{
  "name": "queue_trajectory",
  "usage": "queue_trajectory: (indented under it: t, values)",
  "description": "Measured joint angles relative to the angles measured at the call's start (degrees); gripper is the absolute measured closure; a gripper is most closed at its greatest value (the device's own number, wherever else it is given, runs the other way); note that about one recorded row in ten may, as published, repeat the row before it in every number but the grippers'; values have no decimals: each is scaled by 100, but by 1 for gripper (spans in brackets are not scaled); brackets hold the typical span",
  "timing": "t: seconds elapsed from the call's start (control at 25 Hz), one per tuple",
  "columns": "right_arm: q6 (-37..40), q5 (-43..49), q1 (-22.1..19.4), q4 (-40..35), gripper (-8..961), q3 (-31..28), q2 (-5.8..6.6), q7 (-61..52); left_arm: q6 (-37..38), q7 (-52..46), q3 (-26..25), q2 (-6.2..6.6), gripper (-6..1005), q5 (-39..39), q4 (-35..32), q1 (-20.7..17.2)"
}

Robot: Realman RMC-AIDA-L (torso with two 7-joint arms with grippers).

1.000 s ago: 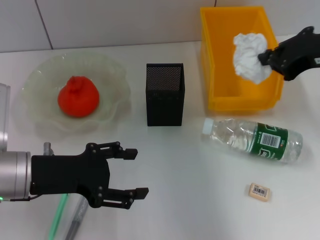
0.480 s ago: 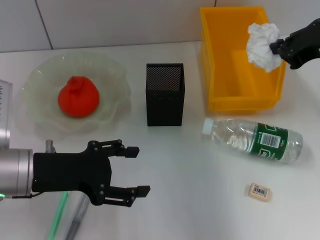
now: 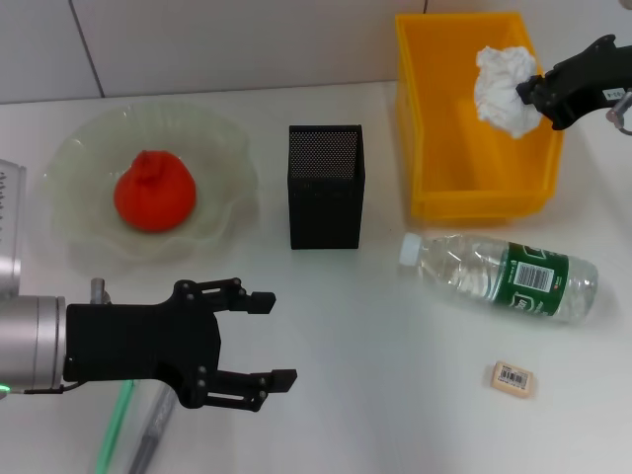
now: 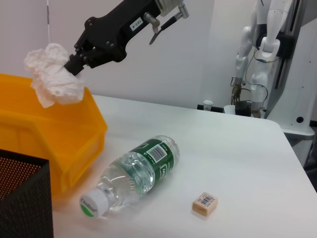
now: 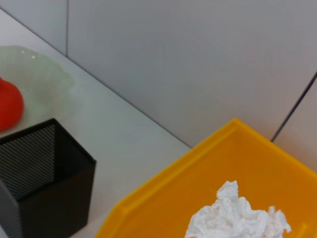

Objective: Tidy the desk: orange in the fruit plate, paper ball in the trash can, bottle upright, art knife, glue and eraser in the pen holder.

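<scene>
Fingers of the right gripper [image 3: 531,96] are clamped on the crumpled white paper ball [image 3: 505,87], which is held over the glossy yellow plastic trash can [image 3: 434,138], above its right rim. Below that, the clear ribbed bottle [image 3: 501,276] is seen lying on its side, with a green label, barcode and white cap. A small beige eraser [image 3: 513,377] with a barcode sticker is nearby. The left gripper [image 3: 265,338] is parked with its fingers spread apart, near the wavy glass fruit plate [image 3: 222,148] where the orange [image 3: 153,192] sits. The black mesh pen holder [image 3: 326,186] stands between plate and can.

Paper ball [image 3: 505,87] (white, crumpled) held above yellow trash can [image 3: 434,138]; bottle [image 3: 502,276] lying flat.
</scene>
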State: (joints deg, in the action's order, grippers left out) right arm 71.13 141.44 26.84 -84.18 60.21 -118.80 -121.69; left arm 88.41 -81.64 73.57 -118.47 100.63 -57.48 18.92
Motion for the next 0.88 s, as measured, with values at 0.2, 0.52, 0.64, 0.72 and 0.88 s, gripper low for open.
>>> queue_trajectory:
  t: [0.2, 0.52, 0.64, 0.72, 0.88]
  values:
    - [-246, 96, 80, 261, 912, -2, 8, 0, 0, 0, 0, 4, 139, 1, 0, 0]
    - [-257, 66, 91, 251, 875, 35, -15, 9, 0, 0, 0, 9, 139, 43, 0, 20]
    - [-268, 33, 75, 207, 862, 33, -28, 8, 0, 0, 1, 9, 139, 44, 0, 20]
    - [-320, 16, 48, 162, 853, 63, -33, 9, 0, -1, 6, 9, 139, 45, 0, 10]
    - [-330, 5, 41, 155, 797, 70, -42, 10, 0, -1, 8, 9, 139, 44, 0, -9]
